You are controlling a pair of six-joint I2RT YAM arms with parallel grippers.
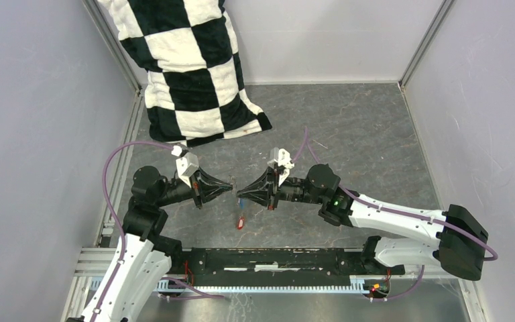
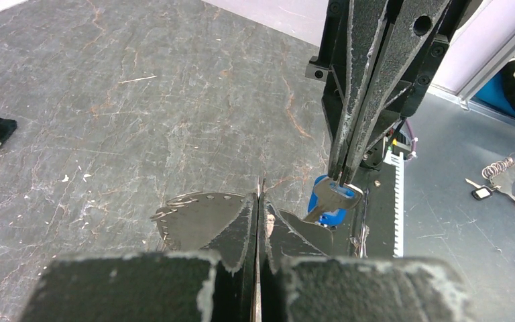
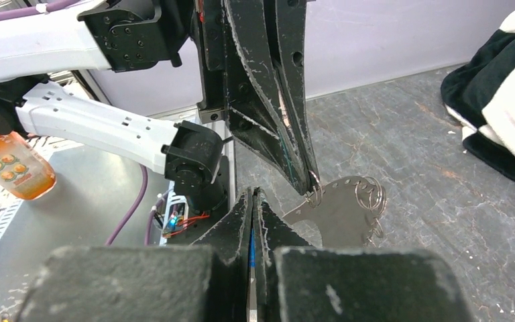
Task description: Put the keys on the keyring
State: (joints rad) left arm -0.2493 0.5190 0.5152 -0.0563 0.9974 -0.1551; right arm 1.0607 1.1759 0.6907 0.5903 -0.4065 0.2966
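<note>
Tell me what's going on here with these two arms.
The two arms meet tip to tip above the table. The left gripper has its jaws shut on the keyring. The right gripper has its jaws shut on the blue key, held close beside the ring. The key does not look threaded on. The red key hangs in the air below them.
</note>
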